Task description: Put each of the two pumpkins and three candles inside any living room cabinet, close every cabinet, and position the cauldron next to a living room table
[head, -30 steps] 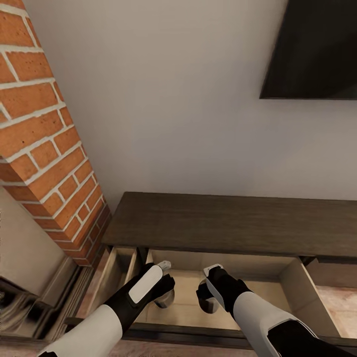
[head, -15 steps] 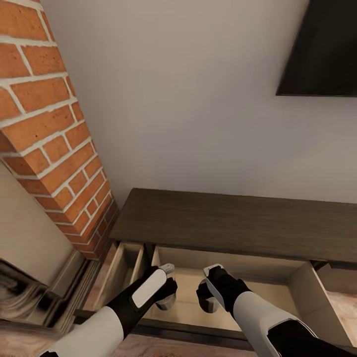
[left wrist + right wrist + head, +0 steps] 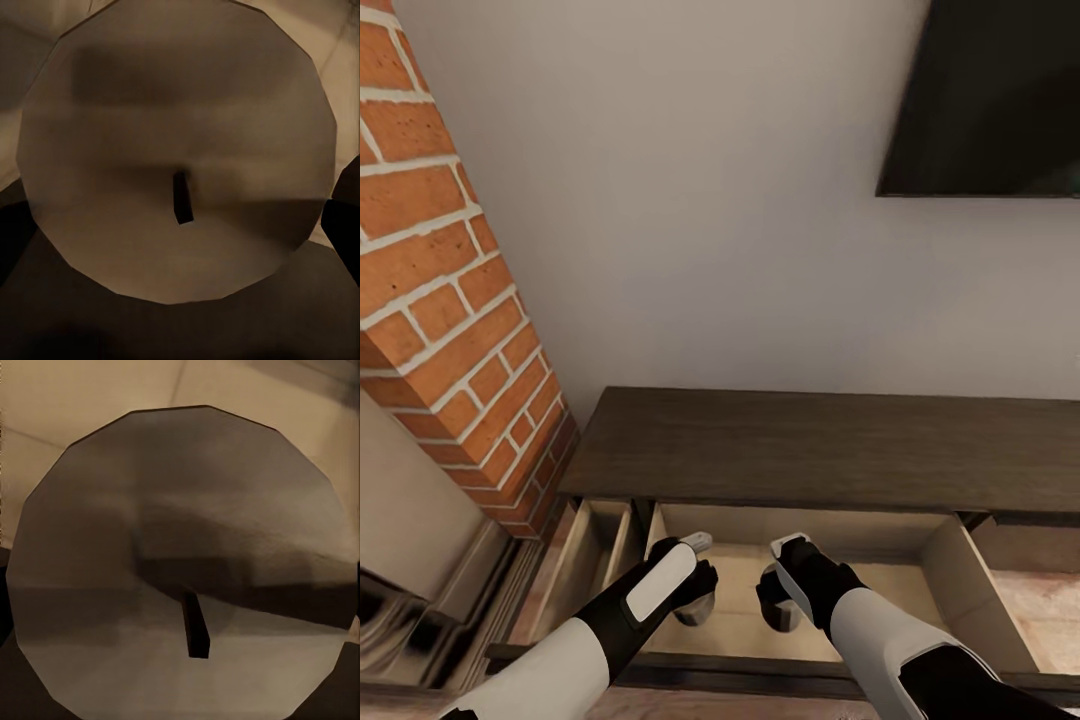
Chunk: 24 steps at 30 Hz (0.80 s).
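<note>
The dark wood cabinet stands against the wall, its wide drawer pulled out and showing a pale beige inside. Both arms reach down into the drawer. My left gripper is shut on a grey-olive candle. My right gripper is shut on a second candle. Close up in the left wrist view, the round top of that hand's candle shows a dark wick, with dark fingers at its sides. The other candle looks the same in the right wrist view. The pumpkins and the cauldron are out of view.
A red brick column rises at the left, with a shiny dark hearth edge below it. A black screen hangs on the wall at the upper right. A narrower open compartment adjoins the drawer's left side.
The whole picture swung sideways and back as the camera moved. Both grippers stay over the drawer with their candles, much as before.
</note>
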Tool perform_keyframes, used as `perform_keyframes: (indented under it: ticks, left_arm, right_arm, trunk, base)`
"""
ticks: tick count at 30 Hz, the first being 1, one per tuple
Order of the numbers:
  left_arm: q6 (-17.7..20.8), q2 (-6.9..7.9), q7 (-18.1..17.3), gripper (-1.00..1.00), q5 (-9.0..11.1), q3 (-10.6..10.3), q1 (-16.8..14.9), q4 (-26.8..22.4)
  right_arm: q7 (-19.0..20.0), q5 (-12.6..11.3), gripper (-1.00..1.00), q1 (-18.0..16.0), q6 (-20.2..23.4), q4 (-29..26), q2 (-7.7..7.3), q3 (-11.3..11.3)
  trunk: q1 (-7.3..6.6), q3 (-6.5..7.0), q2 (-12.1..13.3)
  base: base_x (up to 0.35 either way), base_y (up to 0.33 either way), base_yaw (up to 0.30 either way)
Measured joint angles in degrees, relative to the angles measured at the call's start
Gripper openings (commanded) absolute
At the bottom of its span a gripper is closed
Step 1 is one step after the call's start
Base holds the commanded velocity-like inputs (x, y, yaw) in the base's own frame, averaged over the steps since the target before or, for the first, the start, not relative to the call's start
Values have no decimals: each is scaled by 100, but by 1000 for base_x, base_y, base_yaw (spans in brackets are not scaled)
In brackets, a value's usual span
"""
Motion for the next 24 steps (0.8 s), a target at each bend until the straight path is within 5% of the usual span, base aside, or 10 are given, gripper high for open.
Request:
perform_keyframes:
  ticks: [7, 24]
  left_arm:
    - [3, 0, -9, -100, 7, 0, 0, 22]
    - [6, 8, 0, -100, 19, -9, 0, 55]
  right_arm:
    - [1, 15, -100, 9, 4, 7, 0, 4]
    - [-4, -10, -100, 189, -24, 25, 0, -7]
  trunk:
    - [0, -61, 0]
    - [0, -214, 0]
  base:
    - [206, -108, 0]
    - [10, -4, 9]
